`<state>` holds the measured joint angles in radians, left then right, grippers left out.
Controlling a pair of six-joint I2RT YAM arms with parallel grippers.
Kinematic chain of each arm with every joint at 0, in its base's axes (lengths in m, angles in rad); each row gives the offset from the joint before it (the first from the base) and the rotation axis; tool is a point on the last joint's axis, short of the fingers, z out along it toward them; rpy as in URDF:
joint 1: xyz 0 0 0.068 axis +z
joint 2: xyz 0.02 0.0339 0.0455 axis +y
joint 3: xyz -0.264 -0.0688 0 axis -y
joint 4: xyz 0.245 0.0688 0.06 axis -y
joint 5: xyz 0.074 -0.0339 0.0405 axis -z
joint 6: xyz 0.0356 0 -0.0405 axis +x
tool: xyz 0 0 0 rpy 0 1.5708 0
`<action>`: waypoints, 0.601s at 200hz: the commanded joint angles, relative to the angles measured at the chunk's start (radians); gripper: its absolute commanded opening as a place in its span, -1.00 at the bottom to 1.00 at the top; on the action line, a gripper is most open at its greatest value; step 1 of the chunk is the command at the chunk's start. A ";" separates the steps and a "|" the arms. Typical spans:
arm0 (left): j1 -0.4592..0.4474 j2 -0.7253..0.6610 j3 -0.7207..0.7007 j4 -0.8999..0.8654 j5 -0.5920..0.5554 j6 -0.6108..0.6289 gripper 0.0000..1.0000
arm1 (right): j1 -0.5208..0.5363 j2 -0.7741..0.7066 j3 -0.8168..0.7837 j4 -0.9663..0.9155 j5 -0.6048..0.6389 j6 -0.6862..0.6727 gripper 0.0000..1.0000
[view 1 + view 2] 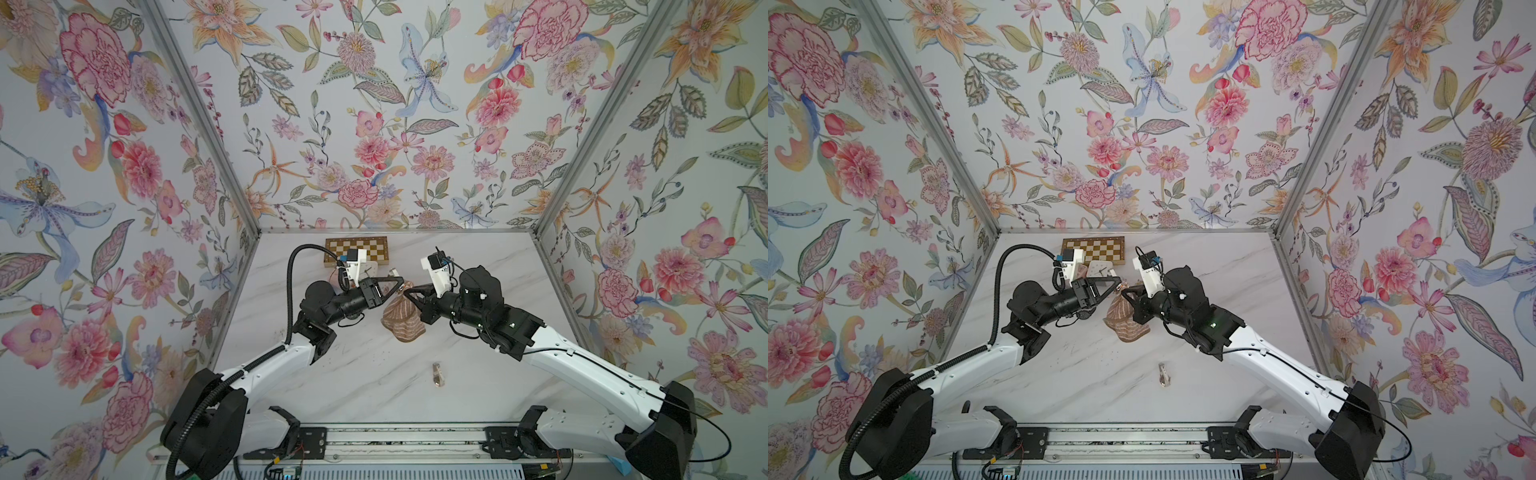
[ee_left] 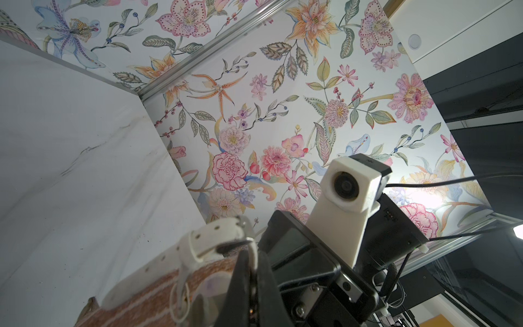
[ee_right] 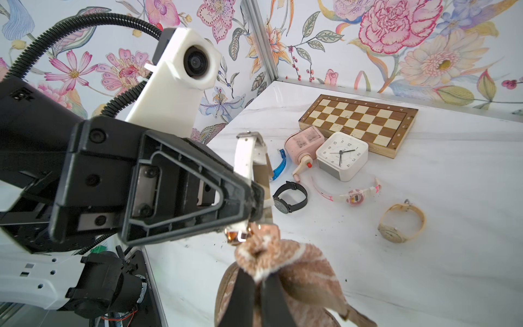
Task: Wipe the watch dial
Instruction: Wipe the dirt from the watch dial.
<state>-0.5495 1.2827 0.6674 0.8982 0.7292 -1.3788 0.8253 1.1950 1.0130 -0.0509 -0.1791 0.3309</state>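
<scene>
White-strapped watch (image 3: pixel 246 158), rose-gold case, held above tabletop (image 3: pixel 424 269), left jaws clamped on strap. Brown striped cloth (image 3: pixel 300 271) pinched tight in right jaws, bunched tip touching case. Watch light, dial glass probably slick, fragile; hold by strap.

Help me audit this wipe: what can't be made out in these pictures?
- Dial face: right wrist view, covered by the left gripper and the cloth; of the watch only strap and a coppery case edge show.
- Dial face: left wrist view, hidden behind that gripper's own fingers.
- Cloth-to-dial contact: both top views, too small, beneath the gripper tips.
- Small object: top view, too small to name.
</scene>
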 commanded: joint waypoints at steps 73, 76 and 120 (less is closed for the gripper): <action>0.002 0.093 -0.070 0.359 -0.027 -0.273 -1.00 | -0.043 0.015 -0.061 0.159 0.004 0.053 -1.00; 0.002 0.093 -0.071 0.358 -0.028 -0.273 -1.00 | -0.043 0.016 -0.058 0.158 0.003 0.053 -1.00; 0.002 0.096 -0.082 0.329 -0.039 -0.252 -1.00 | -0.026 0.004 -0.002 0.143 0.003 0.041 -1.00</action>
<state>-0.5488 1.3746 0.6022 1.1862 0.6979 -1.6253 0.7856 1.2034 0.9524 0.0486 -0.1749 0.3679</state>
